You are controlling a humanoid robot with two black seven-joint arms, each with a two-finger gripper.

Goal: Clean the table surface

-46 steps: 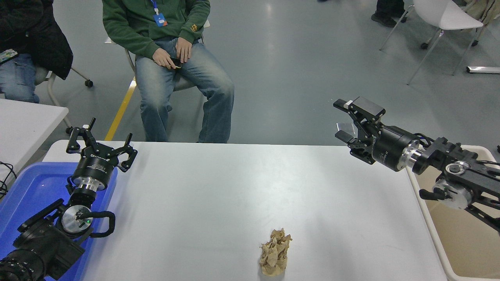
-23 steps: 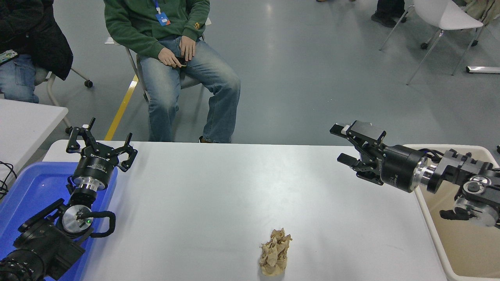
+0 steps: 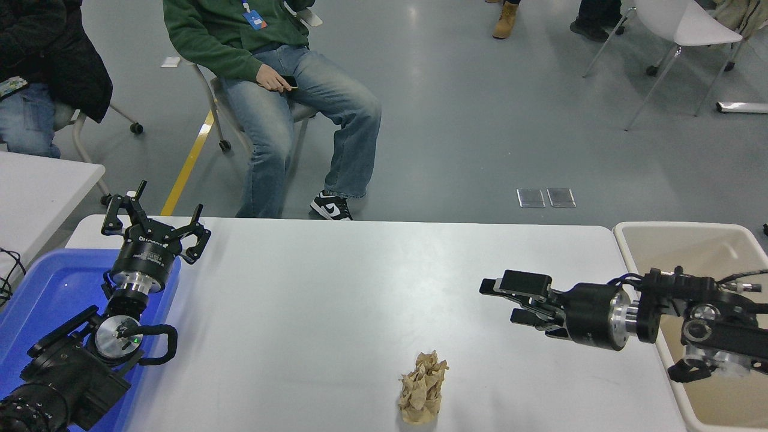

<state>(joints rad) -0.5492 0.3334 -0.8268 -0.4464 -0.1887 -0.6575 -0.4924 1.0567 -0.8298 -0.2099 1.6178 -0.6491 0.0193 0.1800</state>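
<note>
The table surface [image 3: 336, 282] is a wide white top filling the middle of the head view. A crumpled wad of brown paper [image 3: 423, 388] stands on it near the front edge, right of centre. My right gripper [image 3: 499, 301] reaches in from the right, well above the table, pointing left. It is open with nothing between its fingers, and it hovers up and to the right of the wad, apart from it. My left gripper [image 3: 155, 223] is parked open at the table's far left corner, above a blue bin.
A blue bin [image 3: 42, 294] sits at the left edge under the left arm. A beige bin [image 3: 702, 246] stands at the right edge beside the right arm. A smaller white table [image 3: 36, 186] is at far left. A seated person [image 3: 282, 72] is beyond the far edge.
My right arm has come down and swung left and nearer, from above the far right corner to a spot still well above the table. The seated person has shifted back and to the right. The left arm has not moved.
</note>
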